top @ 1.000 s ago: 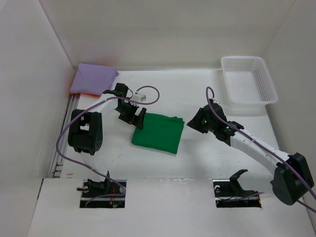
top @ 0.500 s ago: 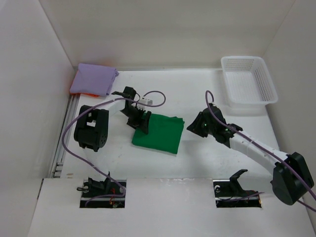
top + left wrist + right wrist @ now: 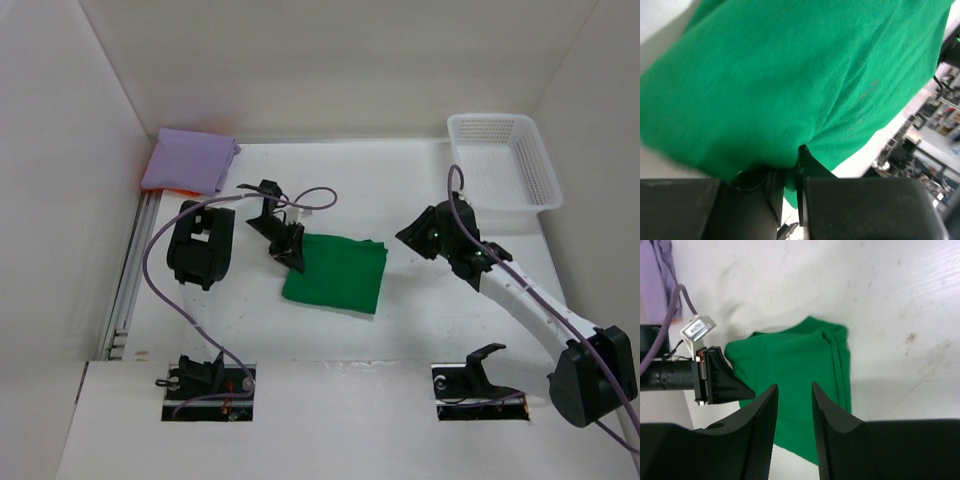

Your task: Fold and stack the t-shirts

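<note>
My left gripper (image 3: 296, 259) is clenched on the left edge of the folded green t-shirt (image 3: 336, 274) lying mid-table, my right gripper (image 3: 793, 387) hangs open nearby, and this light, limp cloth will, I judge, sag open unless every layer is pinched.

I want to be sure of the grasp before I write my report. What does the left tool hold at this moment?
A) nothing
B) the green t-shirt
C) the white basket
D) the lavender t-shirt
B: in the left wrist view the left tool is closed on the edge of the green t-shirt, with green cloth pinched between its fingers.
</note>
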You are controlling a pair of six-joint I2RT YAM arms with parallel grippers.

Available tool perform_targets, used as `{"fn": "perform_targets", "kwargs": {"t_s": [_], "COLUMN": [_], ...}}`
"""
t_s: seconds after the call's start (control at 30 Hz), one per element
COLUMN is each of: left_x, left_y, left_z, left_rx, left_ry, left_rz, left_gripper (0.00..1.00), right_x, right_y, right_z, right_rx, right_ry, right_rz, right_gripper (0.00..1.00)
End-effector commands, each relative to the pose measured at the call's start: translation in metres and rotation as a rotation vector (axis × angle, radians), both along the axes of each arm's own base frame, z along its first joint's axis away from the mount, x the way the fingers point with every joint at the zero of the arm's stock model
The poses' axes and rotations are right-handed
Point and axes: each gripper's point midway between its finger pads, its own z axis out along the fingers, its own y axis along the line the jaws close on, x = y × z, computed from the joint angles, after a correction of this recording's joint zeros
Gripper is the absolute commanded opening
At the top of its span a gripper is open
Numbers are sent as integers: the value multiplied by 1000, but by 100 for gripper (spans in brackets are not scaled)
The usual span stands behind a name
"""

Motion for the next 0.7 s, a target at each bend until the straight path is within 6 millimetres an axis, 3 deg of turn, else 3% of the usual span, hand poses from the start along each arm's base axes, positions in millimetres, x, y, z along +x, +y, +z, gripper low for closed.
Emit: {"fn": "perform_targets", "kwargs": {"t_s": [0.0,0.1,0.2,0.4,0.5,0.67], "left_x": [78,129,176,272,304,330], "left_y": [9,28,53,124,156,193], "left_z": [22,48,56,82,106,138], "left_rx": [42,84,160,414,539,681], "left_ry": [-291,-444,-544,-803,-938,-1078], "left_rz": [99,208,261,325,323,310], "left_gripper": [0,0,0,0,0,0], "right_x": [21,32,42,56,58,58], "right_y": [-10,-18,-21,-16,-15,-16], "right_z": [33,42,50,59,57,51], "right_rx": [-4,-6,-8,-27,-32,-37], "right_ry": [-88,-110,-130,-140,-134,-121], "right_rz": [-26,-48,-62,-43,-41,-44], "right_gripper": [38,38,38,39,39,39]}}
